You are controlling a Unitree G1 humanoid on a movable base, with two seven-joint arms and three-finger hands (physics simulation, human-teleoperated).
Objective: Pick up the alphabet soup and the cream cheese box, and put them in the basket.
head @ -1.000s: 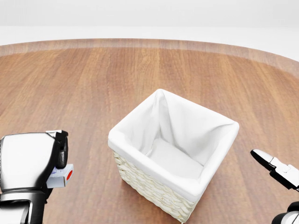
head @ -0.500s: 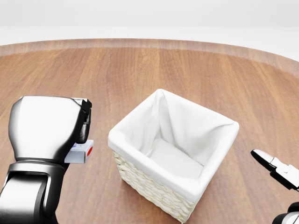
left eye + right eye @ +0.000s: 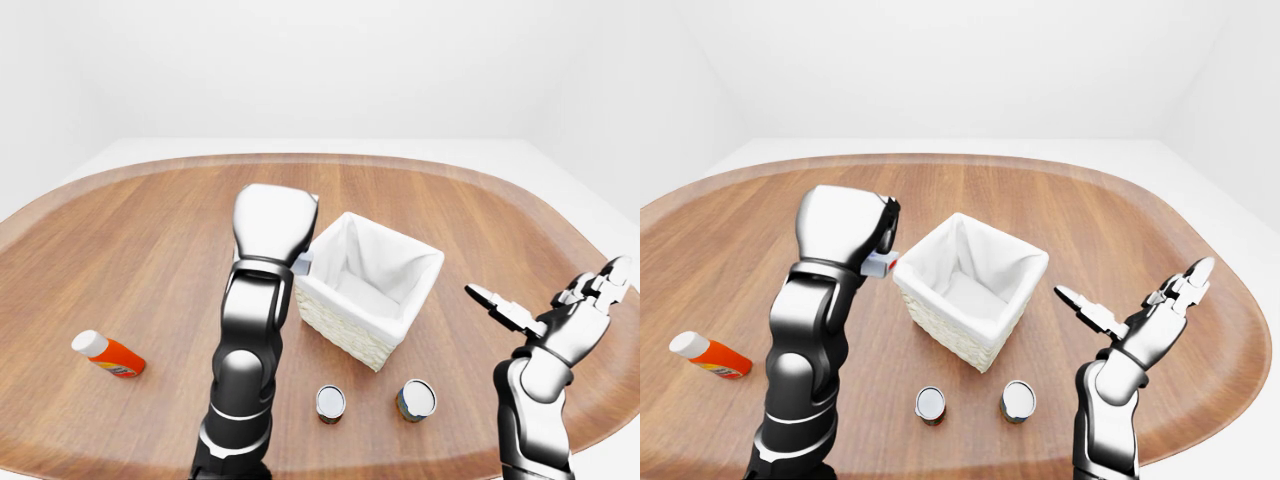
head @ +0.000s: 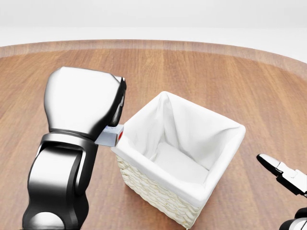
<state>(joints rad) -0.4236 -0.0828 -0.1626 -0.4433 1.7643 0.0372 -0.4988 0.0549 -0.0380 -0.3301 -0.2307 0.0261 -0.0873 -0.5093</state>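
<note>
Head view shows the left hand (image 4: 84, 103) clutching the cream cheese box (image 4: 111, 135) at the basket (image 4: 218, 143) rim; nothing inside yet. The right hand (image 3: 1160, 310) fingers are spread, and two cans (image 3: 930, 402) wait near the worktop (image 3: 1060, 200) edge.

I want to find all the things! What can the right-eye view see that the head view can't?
Only the right-eye view shows two cans below the basket and an orange bottle at far left. Only the head view shows the basket's woven wall close up. Both show the basket, the left hand holding a small box, and the open right hand.
</note>
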